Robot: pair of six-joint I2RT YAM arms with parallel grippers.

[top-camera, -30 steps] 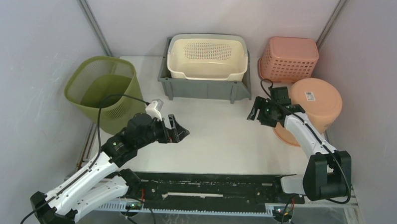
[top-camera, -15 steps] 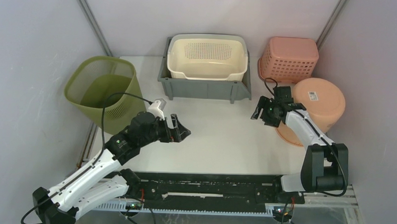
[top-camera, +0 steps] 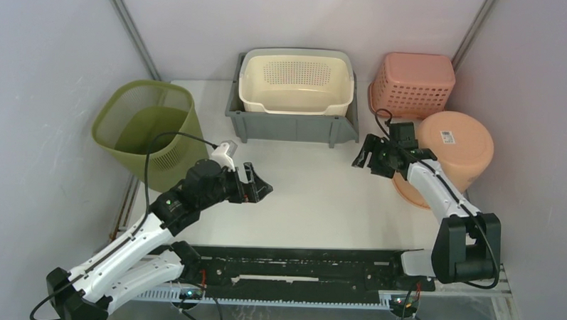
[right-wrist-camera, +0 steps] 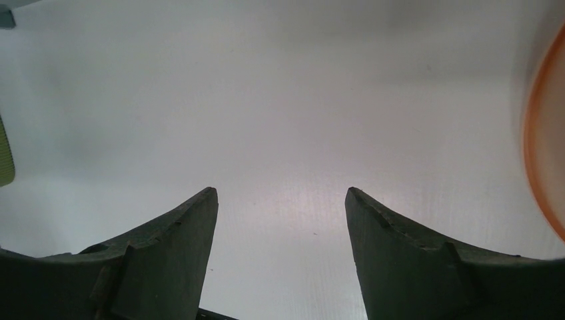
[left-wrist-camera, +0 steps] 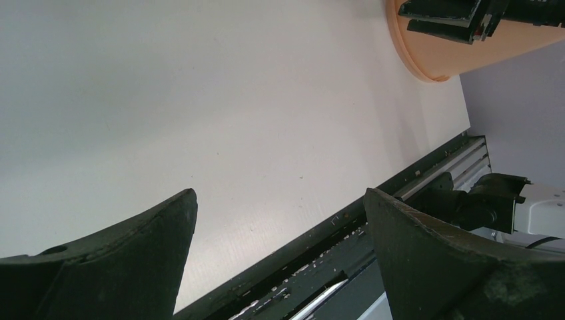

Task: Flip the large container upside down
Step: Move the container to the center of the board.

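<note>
Since that peach tub [top-camera: 453, 146] at 3 o'clock looks light, pinch its rim [top-camera: 406, 194]; left gripper [top-camera: 260, 190], right gripper [top-camera: 361, 155] both open.

The top camera looks steeply down from above and behind the arm bases, covering the whole worktop [top-camera: 315, 204]. Each wrist camera skims low over it, sighting out between the left pincer [left-wrist-camera: 280, 191] or the right pincer [right-wrist-camera: 280, 189]. All three views catch the orange tub [top-camera: 455, 148].
</note>
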